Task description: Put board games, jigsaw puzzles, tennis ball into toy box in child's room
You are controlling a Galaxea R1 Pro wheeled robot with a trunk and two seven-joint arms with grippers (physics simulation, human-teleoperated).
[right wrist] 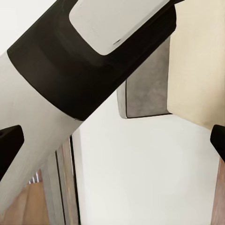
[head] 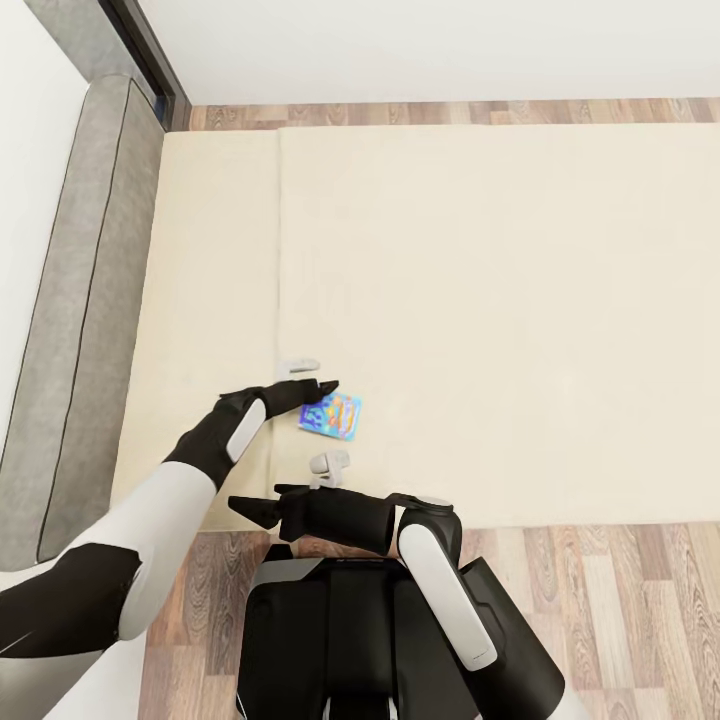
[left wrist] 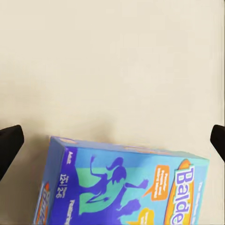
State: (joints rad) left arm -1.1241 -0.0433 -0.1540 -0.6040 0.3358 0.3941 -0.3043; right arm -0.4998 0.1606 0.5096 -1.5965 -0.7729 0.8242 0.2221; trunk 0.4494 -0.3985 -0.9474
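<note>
While the blue game point(head: 330, 416) lies flat on the bed point(head: 500, 300) near its front edge, the left pincer point(head: 318, 387) hangs just over it, opened wide to fit around the box. The right pincer point(head: 243, 506) waits nearby, wide and empty.

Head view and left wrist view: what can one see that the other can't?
Head view alone: both arms, the grey headboard, the wooden floor, and the right pincer. Left wrist view alone: the lettering and purple figures printed on the blue board game, seen up close. Both: that blue game box lying on the beige bed, by the open left pincer.
</note>
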